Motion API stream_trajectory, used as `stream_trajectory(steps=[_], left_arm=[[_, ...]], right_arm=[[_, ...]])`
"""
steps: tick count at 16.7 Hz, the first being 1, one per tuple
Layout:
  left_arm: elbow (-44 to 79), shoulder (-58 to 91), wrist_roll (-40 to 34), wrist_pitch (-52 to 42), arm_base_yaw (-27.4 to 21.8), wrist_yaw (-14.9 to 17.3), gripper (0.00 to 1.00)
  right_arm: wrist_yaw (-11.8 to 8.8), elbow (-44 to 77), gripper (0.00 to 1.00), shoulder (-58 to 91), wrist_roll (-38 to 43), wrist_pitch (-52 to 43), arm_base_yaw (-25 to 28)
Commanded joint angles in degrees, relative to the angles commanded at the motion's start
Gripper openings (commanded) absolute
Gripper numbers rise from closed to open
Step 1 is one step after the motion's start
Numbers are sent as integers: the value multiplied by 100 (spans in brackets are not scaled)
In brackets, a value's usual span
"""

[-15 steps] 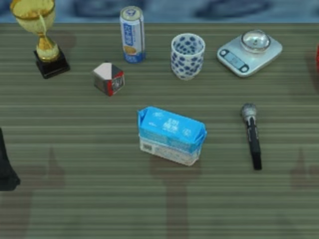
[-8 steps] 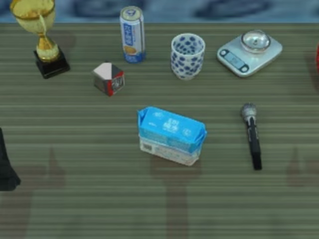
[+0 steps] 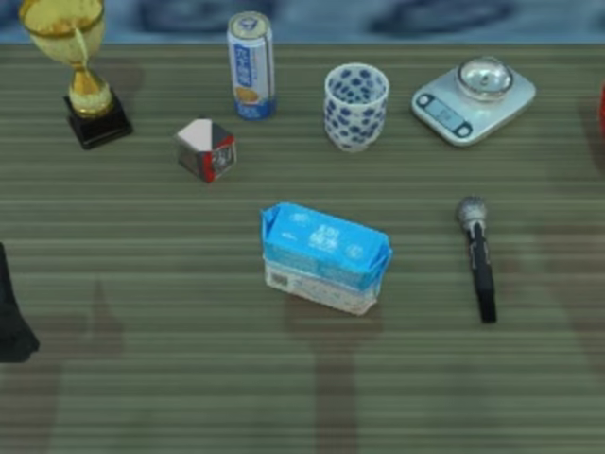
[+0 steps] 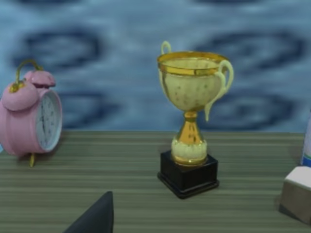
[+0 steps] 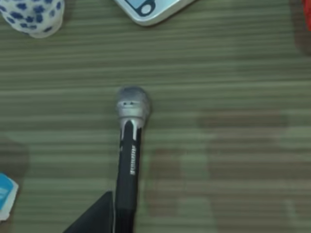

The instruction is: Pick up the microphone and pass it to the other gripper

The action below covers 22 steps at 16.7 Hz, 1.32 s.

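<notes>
The microphone (image 3: pixel 477 255) lies flat on the right part of the table, silver mesh head toward the back and black handle toward the front. In the right wrist view the microphone (image 5: pixel 130 145) fills the middle. My right gripper (image 5: pixel 97 218) is not over the handle's near end, and only a dark tip of it shows beside the handle. The right arm is out of the top view. My left gripper (image 3: pixel 11 326) is parked at the table's left edge, far from the microphone, and a dark tip of it (image 4: pixel 97 218) shows in the left wrist view.
A blue packet (image 3: pixel 324 255) lies at the centre. Along the back stand a gold trophy (image 3: pixel 80 66), a blue-and-white can (image 3: pixel 251 64), a patterned cup (image 3: pixel 356 104) and a kitchen scale (image 3: pixel 473 99). A small cube (image 3: pixel 205 148) sits left of centre. A pink alarm clock (image 4: pixel 31 116) shows beside the trophy.
The shadow at the table's right has shifted toward the back and spread out. The microphone, the other objects and the left arm have not moved.
</notes>
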Motion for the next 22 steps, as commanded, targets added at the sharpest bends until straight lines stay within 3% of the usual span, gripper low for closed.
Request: stream_trajectory(steps=[6, 11, 15, 22], left_arm=[[0, 0, 0, 0, 0, 0, 100], [0, 0, 0, 0, 0, 0, 100], [0, 0, 0, 0, 0, 0, 100], [0, 0, 0, 0, 0, 0, 100]], right_arm=[[123, 2531, 100, 3561, 747, -1596, 714], [227, 4023, 100, 5610, 1200, -2636, 1145], [282, 4539, 100, 6290, 1369, -3056, 1297], [280, 4495, 100, 6358, 1359, -2970, 1275]])
